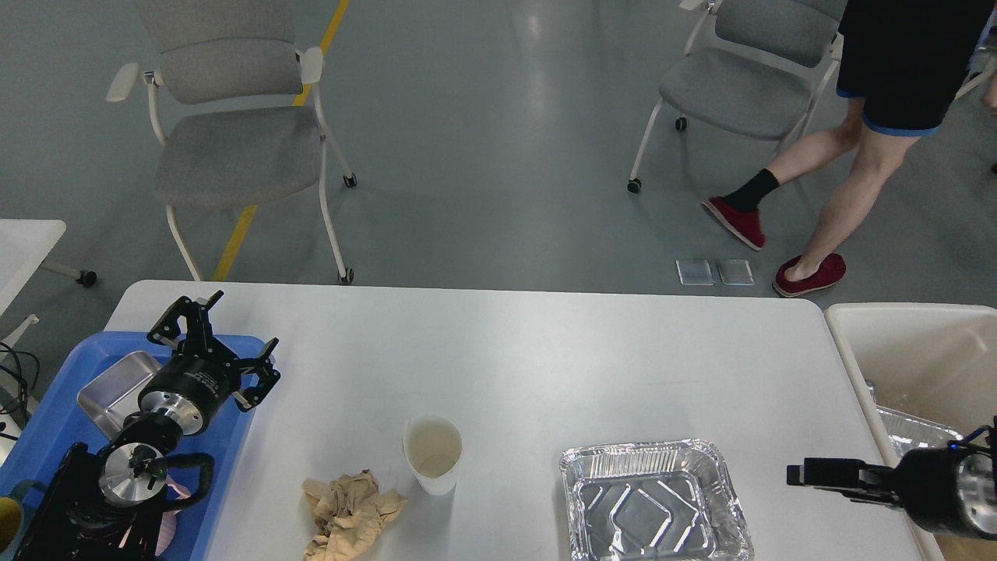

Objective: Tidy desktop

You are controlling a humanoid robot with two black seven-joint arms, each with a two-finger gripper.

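Note:
The white desktop (506, 351) fills the lower half of the head view. On its front part lie a crumpled brown paper (350, 514), a white paper cup (432, 456) standing upright with a little liquid or stain inside, and an empty foil tray (654, 502). My left gripper (222, 343) is open and empty, over the far right corner of a blue plastic tray (47, 436). My right gripper (818, 474) points left near the desktop's right edge, to the right of the foil tray. It shows as one dark bar and a round black body.
A steel dish (117, 382) lies in the blue tray. A white bin (919, 343) with a foil container (915, 432) inside stands at the right. Two grey chairs (234, 148) and a walking person (826, 195) are beyond the desk. A small white table corner (23, 241) is at the left.

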